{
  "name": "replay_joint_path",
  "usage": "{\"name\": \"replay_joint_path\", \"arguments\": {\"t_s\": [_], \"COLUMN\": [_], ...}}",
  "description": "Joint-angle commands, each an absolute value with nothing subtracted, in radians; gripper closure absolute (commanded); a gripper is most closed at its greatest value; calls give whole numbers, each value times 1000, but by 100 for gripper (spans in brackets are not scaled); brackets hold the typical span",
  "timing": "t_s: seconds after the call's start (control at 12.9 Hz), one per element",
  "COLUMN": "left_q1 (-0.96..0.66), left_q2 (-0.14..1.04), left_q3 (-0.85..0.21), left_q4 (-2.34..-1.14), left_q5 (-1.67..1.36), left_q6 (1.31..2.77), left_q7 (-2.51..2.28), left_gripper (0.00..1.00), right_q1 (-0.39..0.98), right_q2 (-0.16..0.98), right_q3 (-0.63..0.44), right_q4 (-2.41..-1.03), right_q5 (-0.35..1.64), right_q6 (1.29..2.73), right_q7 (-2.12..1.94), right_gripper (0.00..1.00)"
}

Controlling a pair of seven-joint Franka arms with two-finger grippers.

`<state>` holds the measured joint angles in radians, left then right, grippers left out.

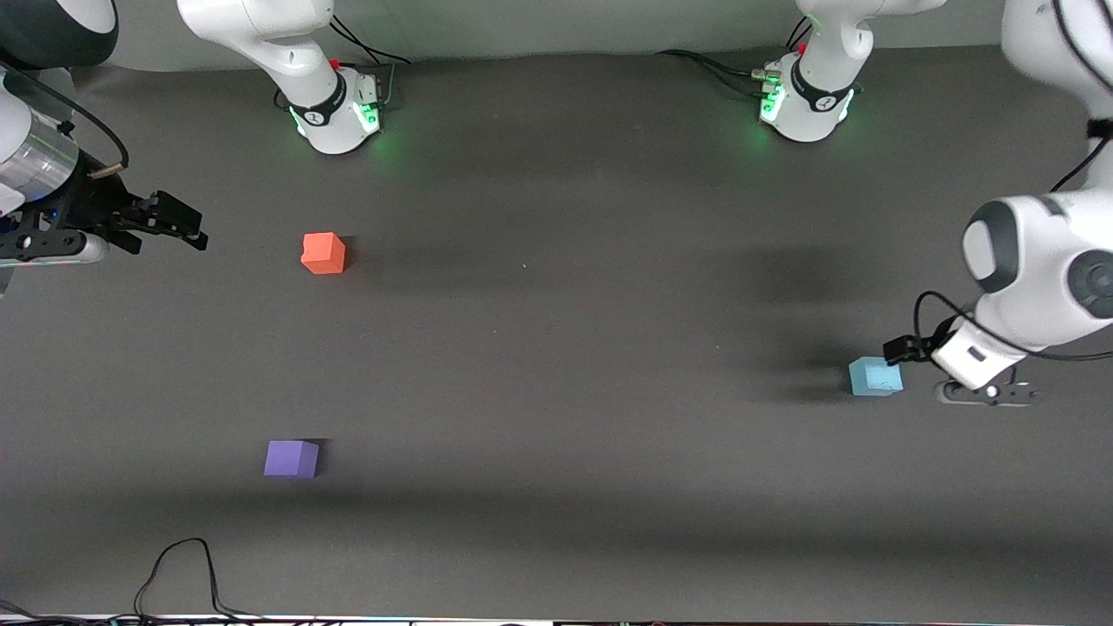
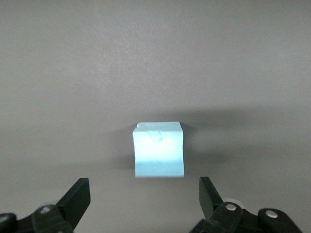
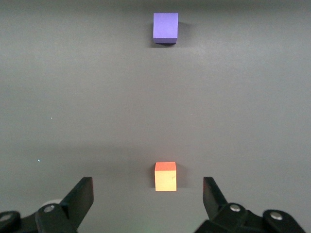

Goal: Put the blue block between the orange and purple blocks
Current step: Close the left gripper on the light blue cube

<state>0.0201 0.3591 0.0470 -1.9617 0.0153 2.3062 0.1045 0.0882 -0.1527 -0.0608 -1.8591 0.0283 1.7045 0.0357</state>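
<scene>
The blue block lies on the dark table near the left arm's end. My left gripper is in the air above it, open and empty. In the left wrist view the blue block sits just ahead of the gap between the spread fingers of that gripper, apart from them. The orange block and the purple block lie toward the right arm's end, the purple one nearer the front camera. My right gripper is open and empty in the air; its wrist view shows the orange block and the purple block.
The table top is a dark grey mat. Both arm bases stand along its edge farthest from the front camera. A black cable loops at the edge nearest the front camera.
</scene>
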Motion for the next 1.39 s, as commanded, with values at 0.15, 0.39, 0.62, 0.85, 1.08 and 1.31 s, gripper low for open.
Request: {"name": "replay_joint_path", "arguments": {"t_s": [0.15, 0.39, 0.62, 0.85, 1.08, 1.31], "left_q1": [26, 20, 20, 20, 26, 28], "left_q2": [443, 457, 465, 472, 460, 405], "left_q3": [43, 41, 41, 40, 40, 41], "left_q4": [-2048, -2062, -2059, -2048, -2010, -1881], "left_q5": [21, 14, 8, 2, 2, 2], "left_q6": [2492, 2511, 2511, 2511, 2484, 2241], "left_q7": [112, 103, 103, 100, 97, 98], "left_gripper": [0, 0, 35, 61, 61, 61], "right_q1": [92, 92, 92, 92, 92, 92], "right_q2": [-150, -150, -150, -150, -152, -152], "right_q3": [-66, -66, -66, -66, -66, -66], "right_q4": [-1853, -1853, -1853, -1853, -1853, -1853], "right_q5": [44, 44, 44, 44, 44, 44], "right_q6": [1697, 1697, 1697, 1695, 1695, 1694], "right_q7": [15, 14, 14, 14, 14, 14], "right_gripper": [0, 0, 0, 0, 0, 0]}}
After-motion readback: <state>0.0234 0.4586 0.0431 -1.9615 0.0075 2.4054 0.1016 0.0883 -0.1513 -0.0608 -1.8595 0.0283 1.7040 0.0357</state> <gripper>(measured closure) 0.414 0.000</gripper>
